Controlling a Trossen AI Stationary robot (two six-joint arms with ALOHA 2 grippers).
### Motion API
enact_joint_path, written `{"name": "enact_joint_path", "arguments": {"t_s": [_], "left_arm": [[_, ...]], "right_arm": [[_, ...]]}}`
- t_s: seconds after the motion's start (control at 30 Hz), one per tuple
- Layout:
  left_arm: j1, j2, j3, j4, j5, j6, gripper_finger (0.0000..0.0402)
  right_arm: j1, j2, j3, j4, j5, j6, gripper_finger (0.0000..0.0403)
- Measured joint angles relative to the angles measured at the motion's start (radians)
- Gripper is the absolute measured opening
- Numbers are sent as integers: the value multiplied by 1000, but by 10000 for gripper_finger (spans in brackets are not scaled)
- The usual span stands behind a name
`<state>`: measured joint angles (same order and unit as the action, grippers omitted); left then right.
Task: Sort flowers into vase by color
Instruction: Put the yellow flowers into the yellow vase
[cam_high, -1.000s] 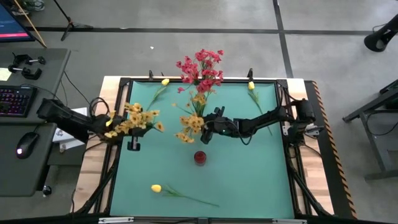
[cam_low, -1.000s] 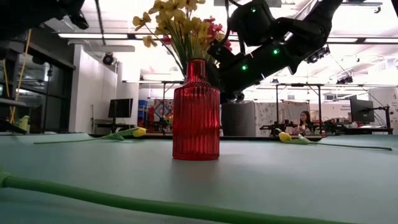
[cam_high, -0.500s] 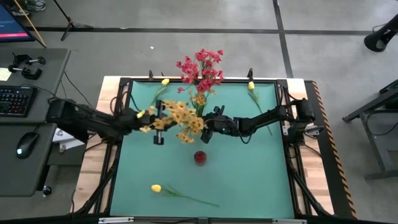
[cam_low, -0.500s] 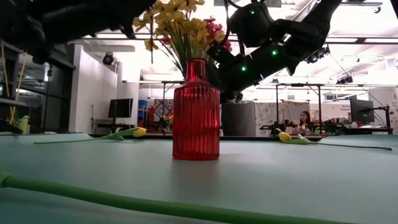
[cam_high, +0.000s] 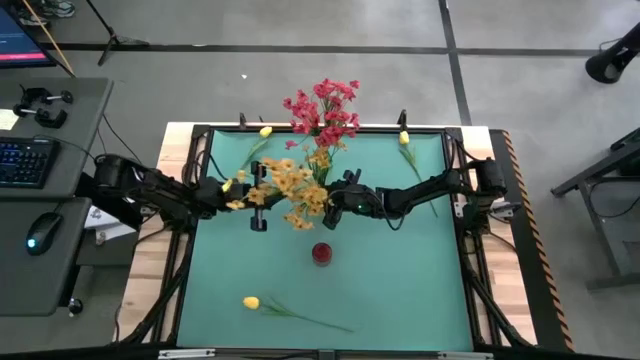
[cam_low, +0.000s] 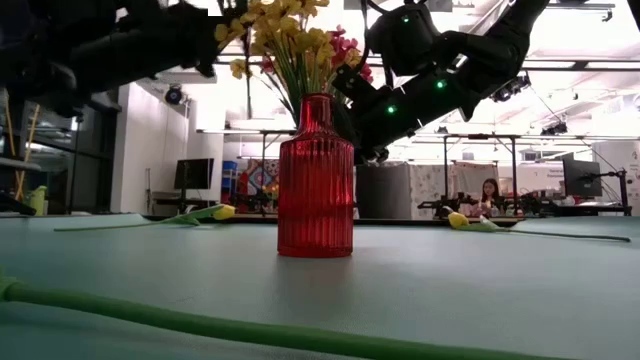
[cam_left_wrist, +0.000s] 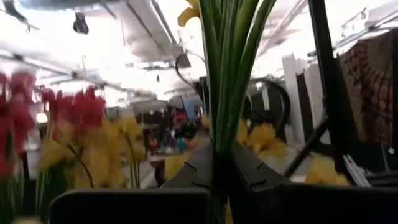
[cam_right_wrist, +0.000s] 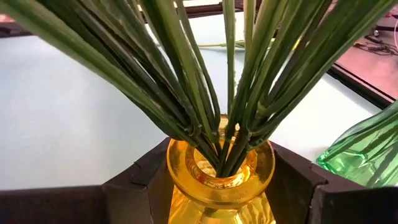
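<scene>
Left gripper (cam_high: 259, 197) advanced clamping orange-yellow bunch (cam_high: 285, 180)

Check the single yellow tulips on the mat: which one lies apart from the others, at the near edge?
The tulip at the near edge, its stem running right. The other two tulips lie at the far edge, either side of the pink-red bunch.

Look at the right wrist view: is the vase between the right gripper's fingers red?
No, the vase between the right gripper fingers is yellow glass, holding green stems.
</scene>
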<state>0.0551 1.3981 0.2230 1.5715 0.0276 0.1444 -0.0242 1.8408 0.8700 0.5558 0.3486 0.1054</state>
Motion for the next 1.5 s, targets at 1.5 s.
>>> {"name": "enact_joint_path", "arguments": {"t_s": [1.5], "left_arm": [[174, 428, 344, -1, 200, -113, 1]], "right_arm": [[-2, 0, 0, 3, -27, 1, 191]]}}
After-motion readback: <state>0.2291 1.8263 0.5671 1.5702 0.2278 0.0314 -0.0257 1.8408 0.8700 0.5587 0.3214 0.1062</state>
